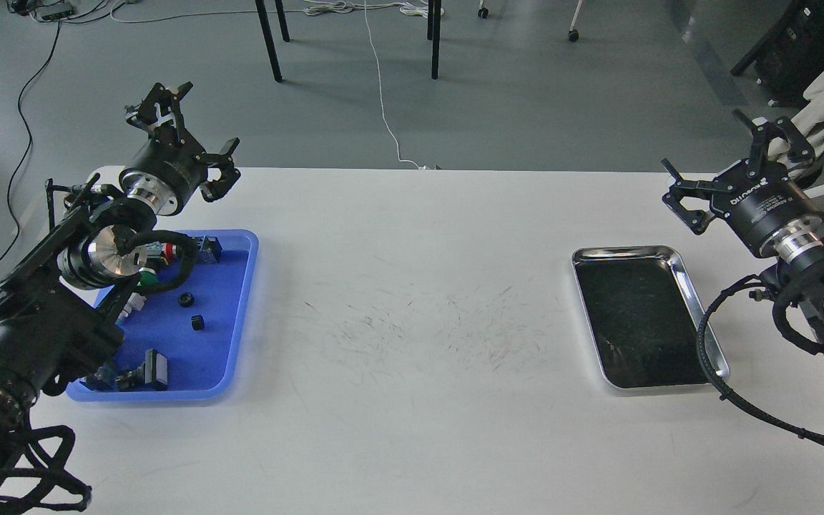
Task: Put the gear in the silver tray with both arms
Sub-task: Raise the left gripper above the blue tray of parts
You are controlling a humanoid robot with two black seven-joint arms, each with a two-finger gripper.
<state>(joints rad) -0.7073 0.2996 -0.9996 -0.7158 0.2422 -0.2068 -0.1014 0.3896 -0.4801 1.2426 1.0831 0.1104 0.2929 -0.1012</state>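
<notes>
left fingers [184, 129] and right fingers [723, 164] spread wide, holding nothing.

Polished metal silver tray [698, 300] with dark reflective bottom; glossy blue plastic tray [240, 322]; matt, scuffed white table [412, 429].

The left arm [61, 300] covers the far-left part of the blue tray [237, 336], hiding whatever lies under it; white and green pieces [141, 286] peeking out beside the wrist are too masked to identify. Two small black round parts [192, 312] at the blue tray's middle are too small to tell gear teeth. Dark blocks [144, 372] at its near edge are unclear in kind. The right arm [820, 286] is cut by the picture's right edge, and its cable [712, 357] crosses the silver tray's [684, 286] near-right corner. The counter [412, 429] runs off the bottom edge.
</notes>
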